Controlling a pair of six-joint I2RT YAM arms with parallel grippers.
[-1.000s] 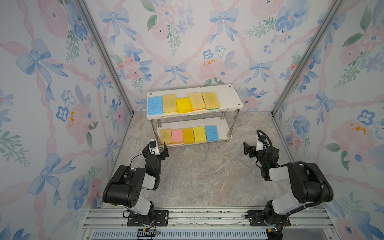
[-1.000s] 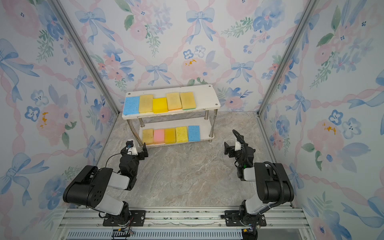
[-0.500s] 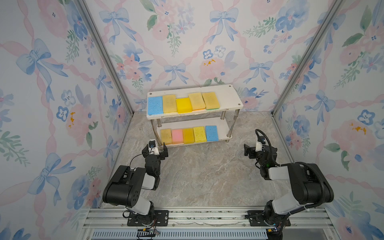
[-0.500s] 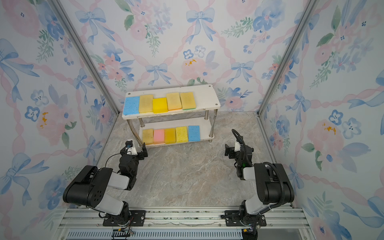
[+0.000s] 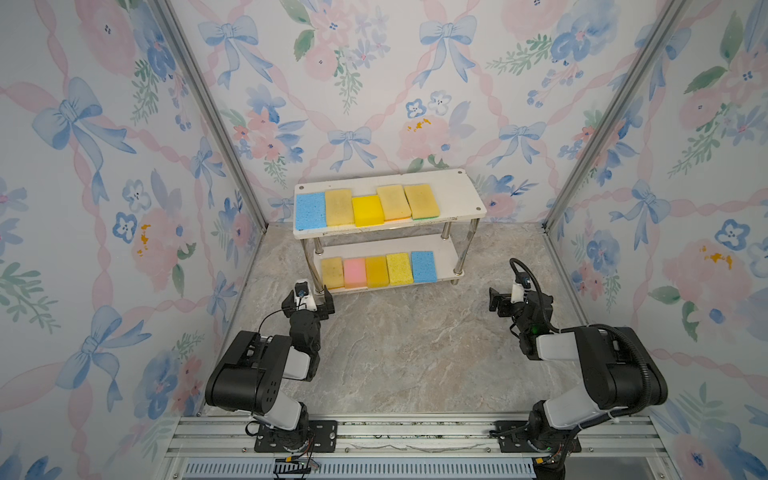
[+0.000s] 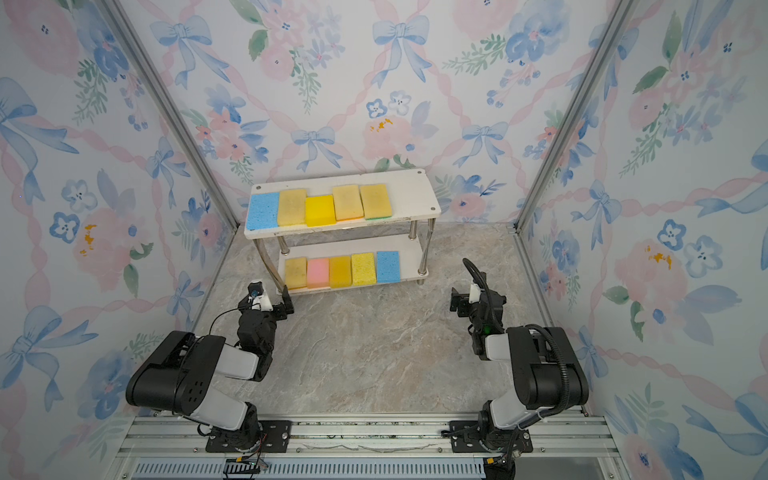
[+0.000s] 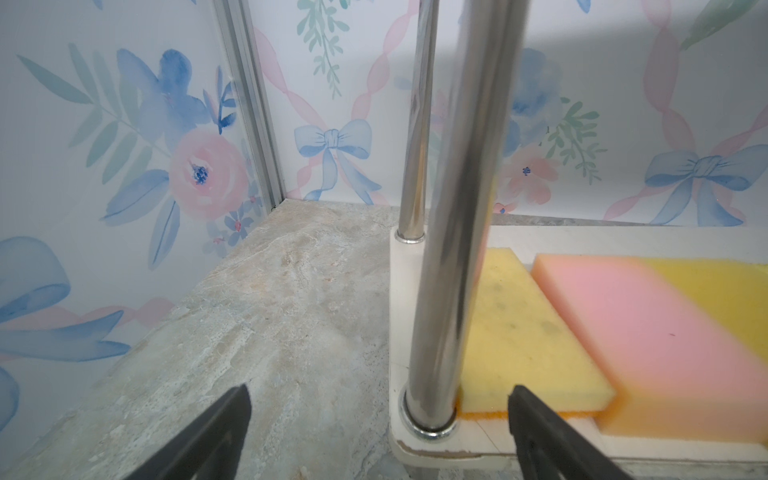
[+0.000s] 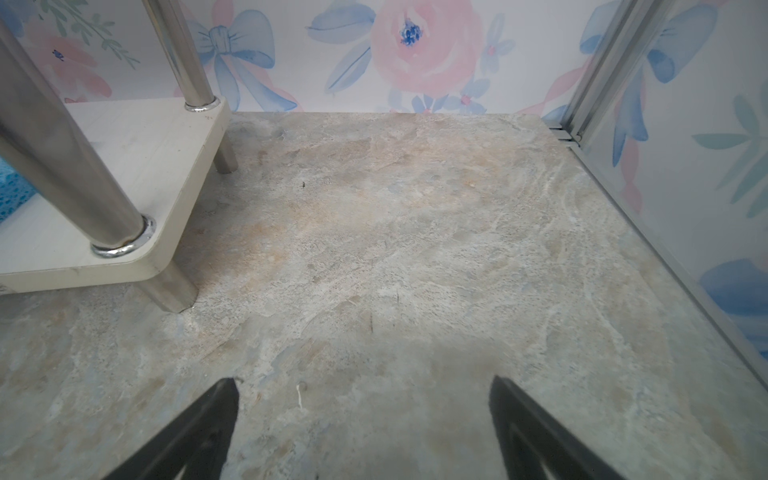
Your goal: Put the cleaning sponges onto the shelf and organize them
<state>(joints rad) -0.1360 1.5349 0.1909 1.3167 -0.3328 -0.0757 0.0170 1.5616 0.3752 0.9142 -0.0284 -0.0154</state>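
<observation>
White shelf (image 5: pixel 457 195): 5 cleaning sponges (image 5: pixel 367 210) per tier, 10 total; rows flat, side by side. Left gripper (image 7: pixel 380 388), right gripper (image 8: pixel 363 380): jaws spread, empty.

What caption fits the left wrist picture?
The left gripper, jaws open, faces a chrome leg, yellow sponge and pink sponge on the shelf.

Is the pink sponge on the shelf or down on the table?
On the shelf: the pink sponge lies flat on its lower board, second from left.

Yellow, blue, pink sponges (image 5: pixel 367 210) (white shelf (image 5: pixel 457 195), floral walls (image 5: pixel 374 83))
</observation>
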